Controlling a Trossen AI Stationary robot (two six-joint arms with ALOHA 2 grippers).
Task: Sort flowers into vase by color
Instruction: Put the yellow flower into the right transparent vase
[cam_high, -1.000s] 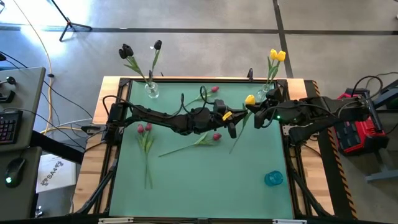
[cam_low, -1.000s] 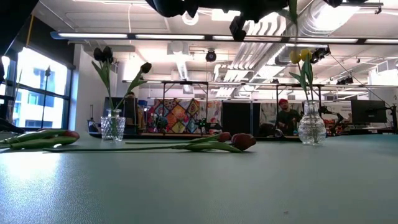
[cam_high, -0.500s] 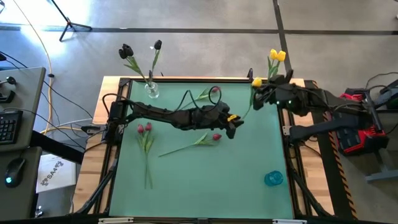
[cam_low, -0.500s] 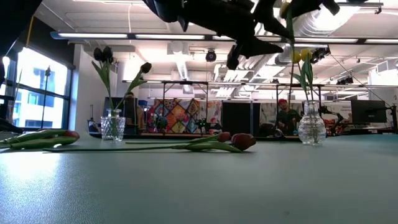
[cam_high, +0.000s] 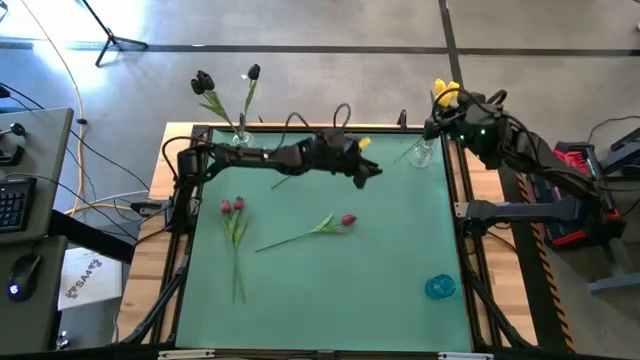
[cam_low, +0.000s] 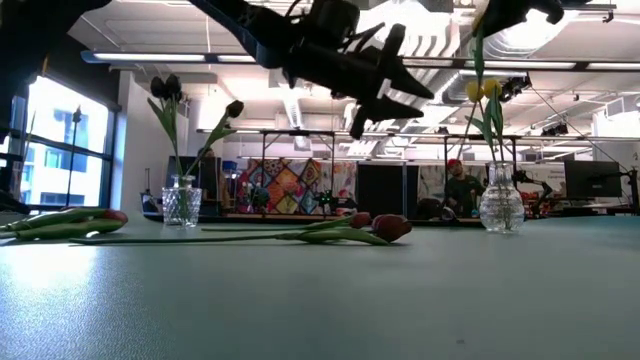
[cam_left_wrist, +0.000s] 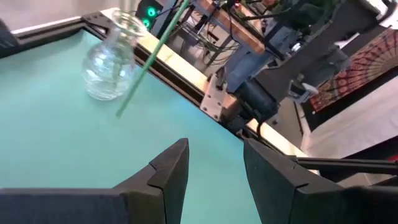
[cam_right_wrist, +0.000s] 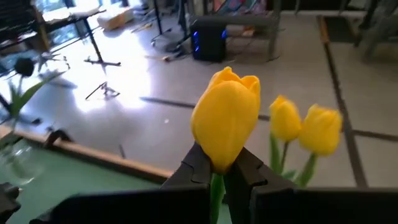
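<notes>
My right gripper is above the far right corner, shut on a yellow tulip. The tulip's green stem hangs slanting, and its lower end is in the air beside the clear vase, outside it. That vase holds two yellow tulips. My left gripper is open and empty, raised over the table's far middle. A second clear vase at the far left holds two black tulips. A pair of red tulips and a single red one lie flat on the mat. My right gripper pinches the yellow tulip's stem right under the head between its two fingers, lying across the stem. The head stands just past the fingertips. The tulip is lifted clear, and the stem hangs below the gripper toward the table's left of the vase.
A blue glass object sits near the table's near right corner. A raised frame runs along the green mat's far edge. The mat's near half is bare but for the blue glass object and the stem ends of the red tulip pair. People and equipment show in the room beyond the table.
My right gripper carried the yellow tulip from over the mat up and toward the far right corner, to above the clear vase; the stem swung from lying slanted over the mat to hanging beside the vase. My left arm drew back toward the far edge and the left.
</notes>
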